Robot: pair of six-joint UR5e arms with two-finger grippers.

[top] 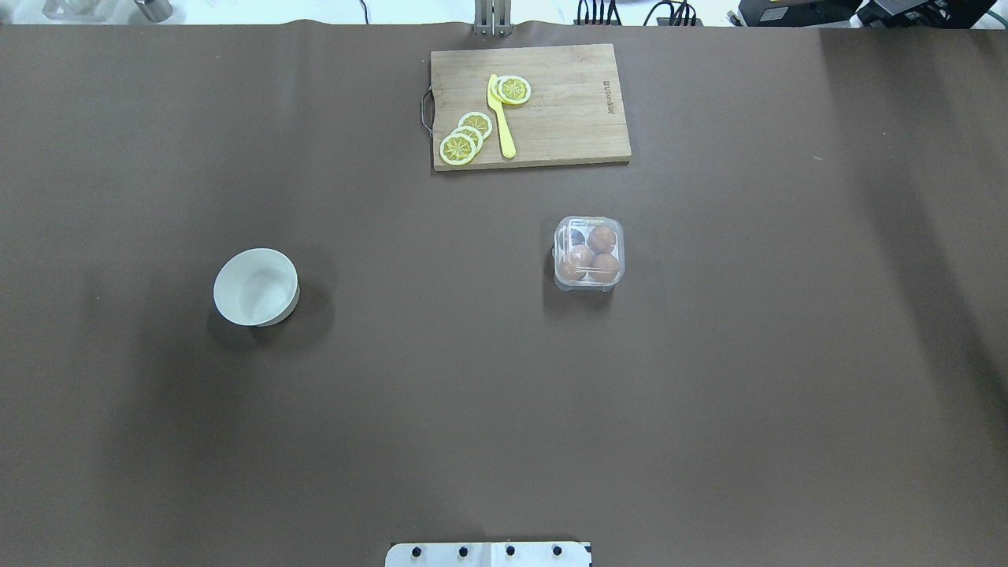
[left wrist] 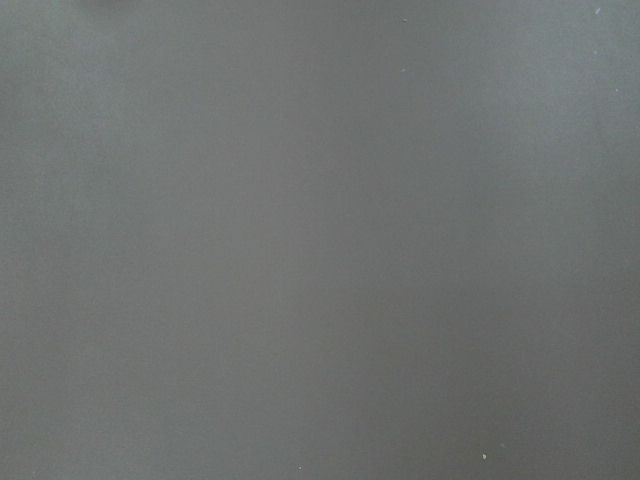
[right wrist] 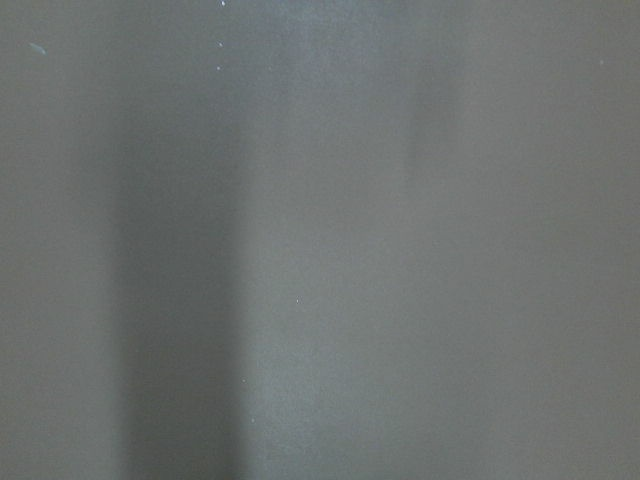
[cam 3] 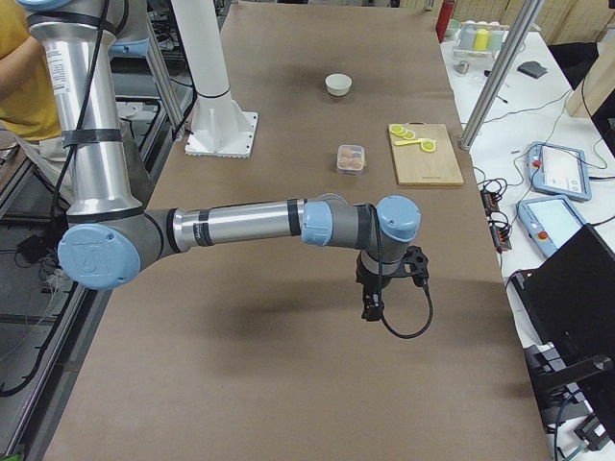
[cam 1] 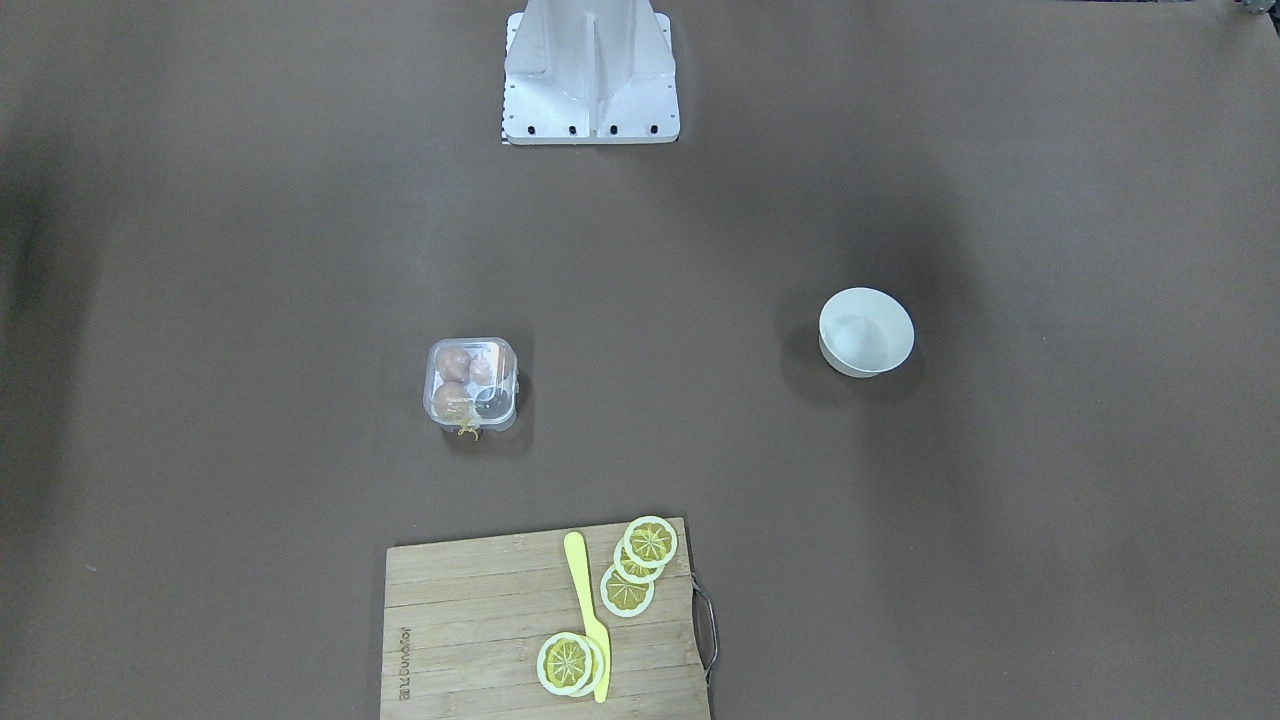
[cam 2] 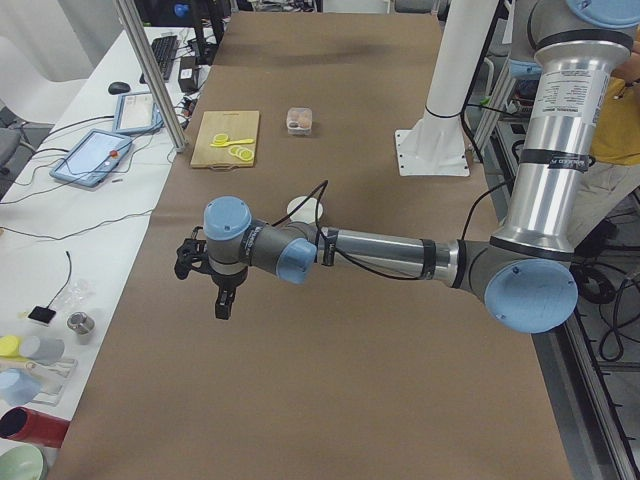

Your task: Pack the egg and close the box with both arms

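The clear box (top: 589, 253) stands on the brown table right of centre, its lid down over it. Three brown eggs (top: 603, 239) lie in its cells; the fourth cell looks dark. It also shows in the front view (cam 1: 470, 383), with yellow string at its near edge. No egg lies loose on the table. My left gripper (cam 2: 222, 303) shows only in the exterior left view, over bare table far from the box. My right gripper (cam 3: 371, 306) shows only in the exterior right view, also over bare table. I cannot tell whether either is open or shut. Both wrist views show only table.
A white bowl (top: 256, 287) stands on the table's left half. A wooden cutting board (top: 567, 118) with lemon slices (top: 459, 147) and a yellow knife (top: 501, 118) lies at the far edge. The white stand's base (cam 1: 590, 90) sits at the robot's side.
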